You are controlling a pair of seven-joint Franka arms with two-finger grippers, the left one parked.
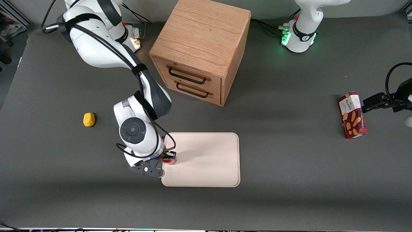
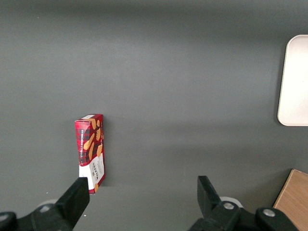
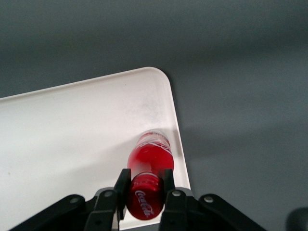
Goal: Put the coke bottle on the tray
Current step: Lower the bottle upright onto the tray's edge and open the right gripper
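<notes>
The coke bottle (image 3: pixel 149 161) is a small red bottle with a red cap and white script, standing upright with its base at the cream tray (image 3: pixel 72 134). My right gripper (image 3: pixel 145 187) is shut on the bottle's cap end, one black finger on each side. In the front view the gripper (image 1: pixel 165 158) hangs over the edge of the tray (image 1: pixel 206 161) that faces the working arm's end of the table, and only a bit of the red coke bottle (image 1: pixel 170 160) shows beneath the wrist.
A wooden two-drawer cabinet (image 1: pixel 201 51) stands farther from the front camera than the tray. A yellow lump (image 1: pixel 89 119) lies toward the working arm's end of the table. A red snack box (image 1: pixel 352 115) lies toward the parked arm's end.
</notes>
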